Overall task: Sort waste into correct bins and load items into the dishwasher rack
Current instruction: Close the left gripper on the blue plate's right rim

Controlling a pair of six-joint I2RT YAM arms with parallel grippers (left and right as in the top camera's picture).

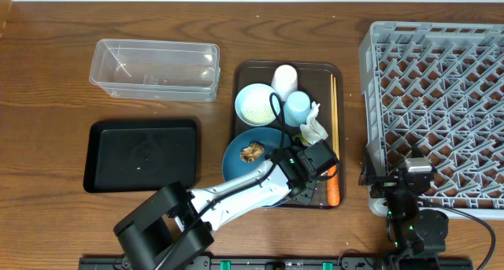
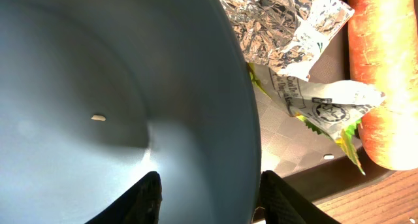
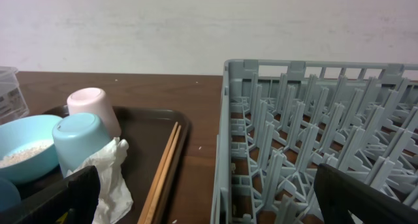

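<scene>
The dark-blue plate [image 1: 240, 166] lies on the brown serving tray [image 1: 315, 66] with a brown food lump [image 1: 253, 151] on it. My left gripper [image 1: 302, 172] [image 2: 206, 199] stands half-closed astride the plate's [image 2: 98, 87] right rim, one finger over the inside and one outside. Right of it lie the foil wrapper [image 2: 287, 34] and the carrot [image 2: 382, 74] [image 1: 333, 188]. My right gripper [image 1: 394, 193] [image 3: 206, 198] hangs open and empty at the dishwasher rack's [image 1: 441, 105] front left corner.
On the tray also stand a bowl with rice [image 1: 256, 105], a white cup [image 1: 284, 77], a light-blue cup [image 1: 298, 106], a tissue [image 1: 313, 129] and chopsticks [image 1: 334, 105]. A clear tub [image 1: 153, 69] and a black tray [image 1: 142, 153] sit to the left.
</scene>
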